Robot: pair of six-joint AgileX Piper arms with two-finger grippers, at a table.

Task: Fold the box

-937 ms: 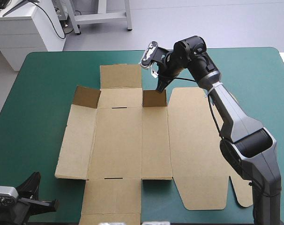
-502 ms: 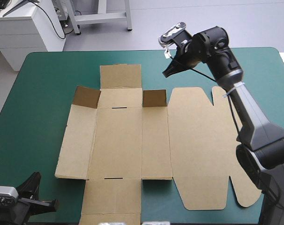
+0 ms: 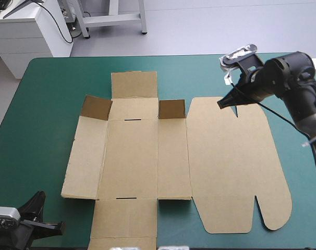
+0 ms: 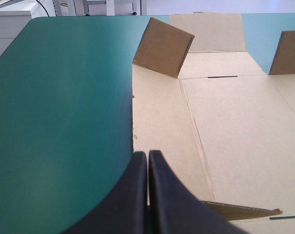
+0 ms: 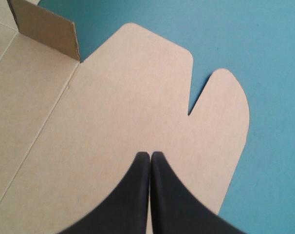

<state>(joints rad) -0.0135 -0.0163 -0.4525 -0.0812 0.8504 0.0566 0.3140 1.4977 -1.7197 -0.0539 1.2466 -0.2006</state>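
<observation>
**A:** What is sitting nearest, beside the box [image 3: 132, 156]?

**B:** The left jaws are waiting off the box's near left corner, above the teal-green table [image 3: 38, 130]. Their black fingers [image 4: 133, 195] are pressing together into one point and gripping nothing, and they are aiming along the box's left edge.

**A:** And how is the box lying?

**B:** It is lying opened out on the middle of the table as a brown sheet, mostly flat. Its near flap [image 3: 124, 221] is reaching toward the table's near edge. The wide lid panel [image 3: 231, 161] is lying flat along the box's right side, with a rounded tab [image 3: 275, 213] showing at its near right corner.

**A:** Is anything standing up?

**B:** Two small flaps are standing raised at the box's far end. The left raised flap [image 3: 95, 108] is at the far left corner, and the right raised flap [image 3: 171, 109] is just beside the lid panel. Between them the far flap's outer part is standing raised.

**A:** And the right jaws?

**B:** They are hanging over the lid panel's far edge, near its notch [image 3: 236, 110]. Those fingers [image 5: 135, 195] are meeting tip to tip and holding nothing.
</observation>
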